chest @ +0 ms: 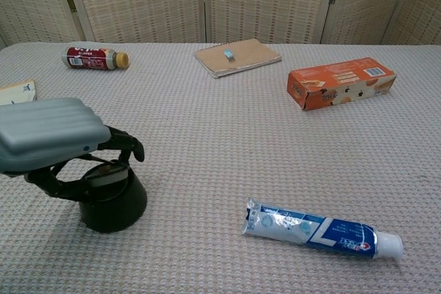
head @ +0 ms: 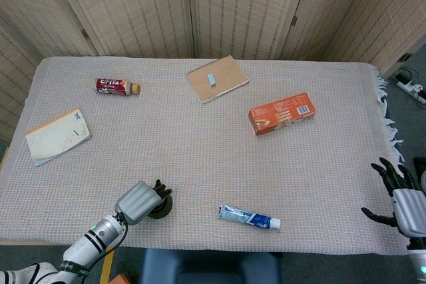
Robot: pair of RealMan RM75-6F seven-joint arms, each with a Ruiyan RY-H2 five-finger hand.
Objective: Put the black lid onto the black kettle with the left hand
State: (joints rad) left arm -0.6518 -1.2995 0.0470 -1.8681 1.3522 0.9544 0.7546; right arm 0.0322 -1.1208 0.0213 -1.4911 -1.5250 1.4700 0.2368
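Left hand [chest: 48,139] hangs low over the black kettle [chest: 114,204] at the lower left of the chest view, its dark fingers [chest: 127,144] curved down around the black lid [chest: 105,173], which lies at the kettle's mouth under the palm; whether the fingers grip it or only rest beside it I cannot tell. To the right of the kettle, well apart, a toothpaste tube [chest: 320,231] lies flat with its white cap toward the lower right. Further up the frame sit an orange carton [chest: 341,82] at the right, a brown spiral notebook [chest: 238,56] with a small blue eraser [chest: 228,54] on it at the upper middle, a red drink bottle [chest: 95,58] on its side at the upper left, and a pale booklet [head: 58,136] at the left edge. Right hand [head: 399,197] hovers off the table's lower right corner, fingers spread, holding nothing. Everything rests on a beige woven cloth [head: 200,151], with woven folding screens [head: 200,4] behind.
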